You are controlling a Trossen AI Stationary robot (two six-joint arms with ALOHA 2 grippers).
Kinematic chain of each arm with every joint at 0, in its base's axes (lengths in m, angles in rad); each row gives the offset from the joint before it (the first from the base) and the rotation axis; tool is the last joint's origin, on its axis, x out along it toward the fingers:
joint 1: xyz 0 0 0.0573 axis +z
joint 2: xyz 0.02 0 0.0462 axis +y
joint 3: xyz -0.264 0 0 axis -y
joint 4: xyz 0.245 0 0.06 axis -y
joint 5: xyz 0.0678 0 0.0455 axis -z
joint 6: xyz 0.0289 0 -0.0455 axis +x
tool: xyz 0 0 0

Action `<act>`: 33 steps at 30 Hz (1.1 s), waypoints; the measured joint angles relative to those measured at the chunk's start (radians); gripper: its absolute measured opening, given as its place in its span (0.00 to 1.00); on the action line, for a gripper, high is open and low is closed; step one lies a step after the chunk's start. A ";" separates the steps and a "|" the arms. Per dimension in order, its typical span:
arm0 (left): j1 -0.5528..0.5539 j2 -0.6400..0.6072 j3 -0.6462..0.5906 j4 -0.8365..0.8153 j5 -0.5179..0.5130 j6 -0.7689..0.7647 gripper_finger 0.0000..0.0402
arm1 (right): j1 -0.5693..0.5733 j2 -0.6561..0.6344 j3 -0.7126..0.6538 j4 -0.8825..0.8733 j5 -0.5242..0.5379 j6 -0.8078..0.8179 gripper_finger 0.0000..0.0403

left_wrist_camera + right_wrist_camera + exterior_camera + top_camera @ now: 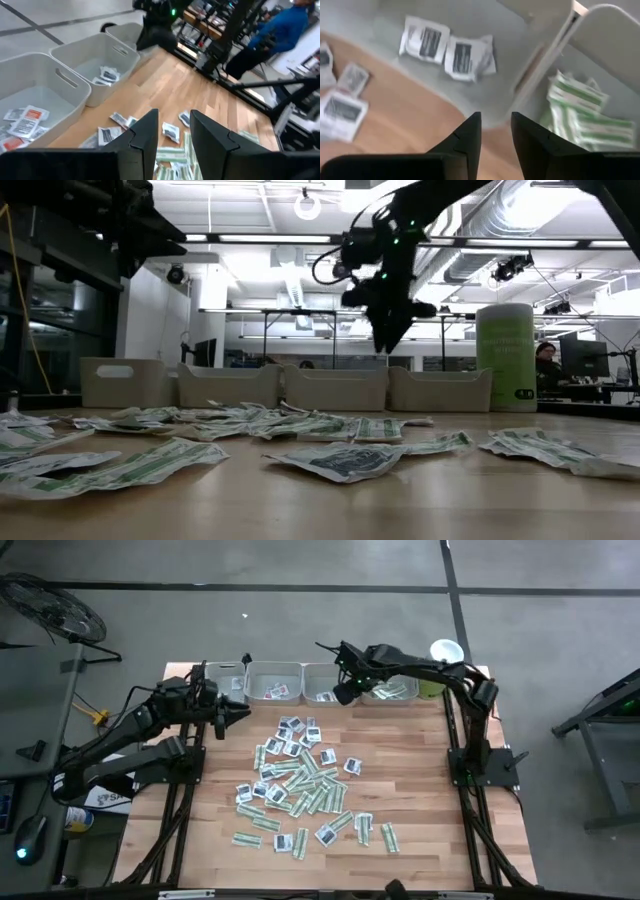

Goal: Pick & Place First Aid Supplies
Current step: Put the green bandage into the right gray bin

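Above the wall between two grey trays at the table's far edge, the right gripper hangs with its two dark fingers a narrow gap apart and nothing between them. Under it, one tray holds squarish white sachets with dark marks, and its neighbour holds a heap of green-white strips. Toward the table's left side, the left gripper hovers in front of the leftmost trays, its jaws likewise parted a little and empty. Most of the first aid supplies lie scattered across the middle of the wooden table, strips and white squares mixed and overlapping. A pale green tub stands at the right end of the tray row.
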 joint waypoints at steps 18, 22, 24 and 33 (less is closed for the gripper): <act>0.000 0.000 0.000 -0.028 0.130 0.069 0.28 | 0.161 -0.093 -0.023 -0.331 -0.251 -0.166 0.25; 0.000 0.000 0.000 -0.062 0.164 0.090 0.28 | 0.258 -0.094 -0.064 -0.345 -0.342 -0.168 0.25; 0.000 0.000 0.000 -0.075 0.175 0.096 0.28 | 0.312 -0.094 -0.088 -0.345 -0.356 -0.162 0.25; 0.000 0.000 0.000 -0.109 0.210 0.115 0.28 | 0.573 -0.094 -0.134 -0.308 -0.338 -0.136 0.25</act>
